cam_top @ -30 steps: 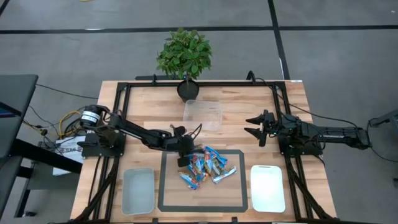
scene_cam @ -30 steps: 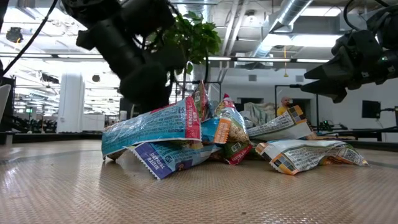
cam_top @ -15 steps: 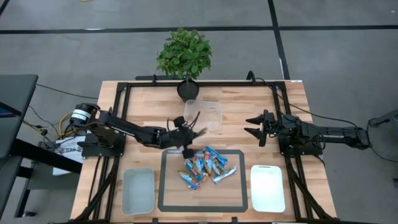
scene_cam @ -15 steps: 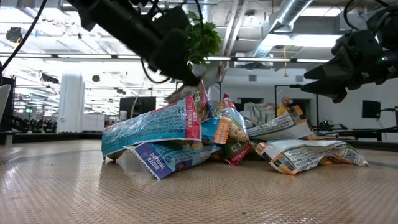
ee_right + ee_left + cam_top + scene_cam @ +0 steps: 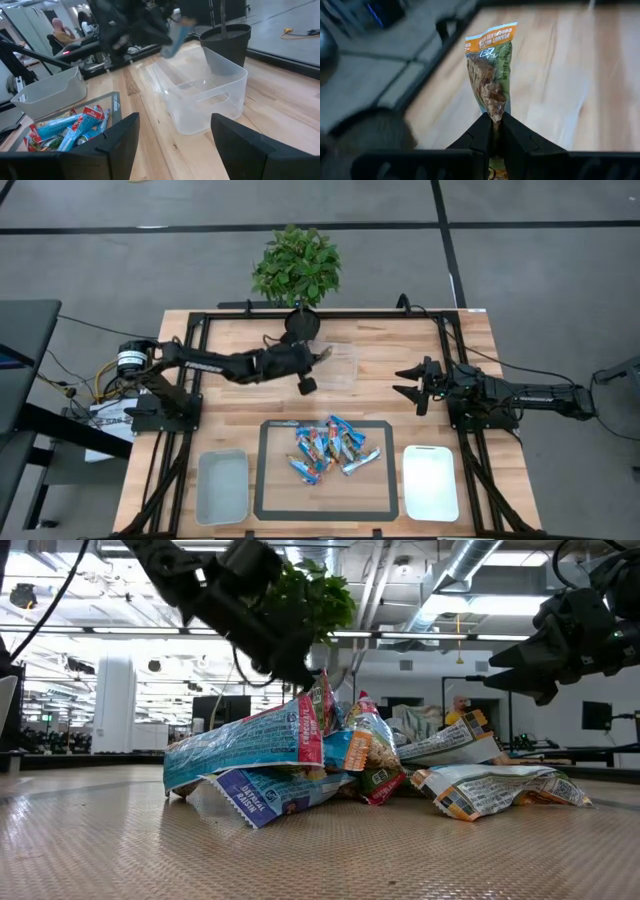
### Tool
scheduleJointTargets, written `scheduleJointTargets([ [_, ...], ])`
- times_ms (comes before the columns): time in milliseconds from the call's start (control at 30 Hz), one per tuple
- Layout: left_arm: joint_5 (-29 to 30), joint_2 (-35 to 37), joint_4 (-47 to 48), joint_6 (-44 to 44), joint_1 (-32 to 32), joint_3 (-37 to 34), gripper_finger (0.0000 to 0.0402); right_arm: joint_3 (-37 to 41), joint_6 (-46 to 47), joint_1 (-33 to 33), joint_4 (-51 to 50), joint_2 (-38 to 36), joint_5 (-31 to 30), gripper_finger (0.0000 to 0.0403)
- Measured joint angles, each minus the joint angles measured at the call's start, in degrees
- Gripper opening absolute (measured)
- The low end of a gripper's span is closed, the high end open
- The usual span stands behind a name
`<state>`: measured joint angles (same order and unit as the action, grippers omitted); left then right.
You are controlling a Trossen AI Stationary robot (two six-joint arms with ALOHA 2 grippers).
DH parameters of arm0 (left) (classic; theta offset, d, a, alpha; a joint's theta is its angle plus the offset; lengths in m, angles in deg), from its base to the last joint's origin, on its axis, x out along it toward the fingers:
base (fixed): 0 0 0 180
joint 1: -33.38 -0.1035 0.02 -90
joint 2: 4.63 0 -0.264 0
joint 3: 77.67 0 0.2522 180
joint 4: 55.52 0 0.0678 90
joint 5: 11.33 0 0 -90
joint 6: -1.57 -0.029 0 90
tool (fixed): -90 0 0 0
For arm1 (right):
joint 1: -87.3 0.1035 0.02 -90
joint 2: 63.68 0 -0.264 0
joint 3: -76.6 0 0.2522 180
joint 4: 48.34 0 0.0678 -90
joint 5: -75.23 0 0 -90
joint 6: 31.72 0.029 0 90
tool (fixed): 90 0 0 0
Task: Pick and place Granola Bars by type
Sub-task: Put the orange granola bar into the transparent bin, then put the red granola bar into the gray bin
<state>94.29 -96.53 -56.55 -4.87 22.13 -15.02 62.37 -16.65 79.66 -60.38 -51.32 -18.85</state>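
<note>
The granola bars lie heaped on a dark-framed mat, mostly blue wrappers with some orange; the low view shows the pile close up, and the right wrist view shows the same pile. My left gripper is shut on one green-and-orange bar above the left rim of the clear bin. My right gripper waits open near the table's right side, its fingers pointing at the clear bin. My left gripper pinches the green-and-orange bar by its near end between the two fingers. The bar sticks out beyond the fingertips in line with them, its orange-printed end foremost. It is lifted clear of the table, above the clear bin's left rim.
A white bin stands left of the mat and another white bin right of it. A potted plant sits at the far edge behind the clear bin. Black rails frame the wooden table.
My left gripper has risen from the far left corner of the pile with one bar and swung toward the far edge, ending over the clear bin's left rim. The bar is lifted clear. The rest of the pile has stayed in place.
</note>
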Motion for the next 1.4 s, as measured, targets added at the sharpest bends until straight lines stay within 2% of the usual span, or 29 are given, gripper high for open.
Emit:
scheduleJointTargets([
  [167, -3.55, 0.0, 3.86, -3.72, -1.84, -0.03, 0.0027, 0.0, -0.01, 0.01, 0.0, 0.0, 0.0, 0.024],
  [500, -8.91, 0.0, 3.9, -7.88, -1.88, -0.03, 0.0033, 0.0, -0.01, 0.02, 0.0, 0.0, -0.13, 0.024],
  [800, -8.6, 0.0, 3.75, -6.36, -1.88, -0.03, 0.0127, 0.0, -0.01, 0.01, 0.0, 0.0, -0.11, 0.024],
  [900, -8.85, -0.02, 3.37, -6.45, -1.32, -0.03, 0.0148, 0.0, 0.0, 0.01, 0.0, 0.0, -0.11, 0.024],
  [1167, -11.43, -0.04, -1.79, -11.29, 5.01, 0.0, 0.0155, 0.0, -0.01, 0.02, 0.0, 0.0, 0.09, 0.024],
  [1400, -16.98, -0.04, 1.04, -15.38, 13.72, 0.02, 0.0155, 0.0, -0.02, 0.0, 0.0, 0.0, 0.07, 0.024],
])
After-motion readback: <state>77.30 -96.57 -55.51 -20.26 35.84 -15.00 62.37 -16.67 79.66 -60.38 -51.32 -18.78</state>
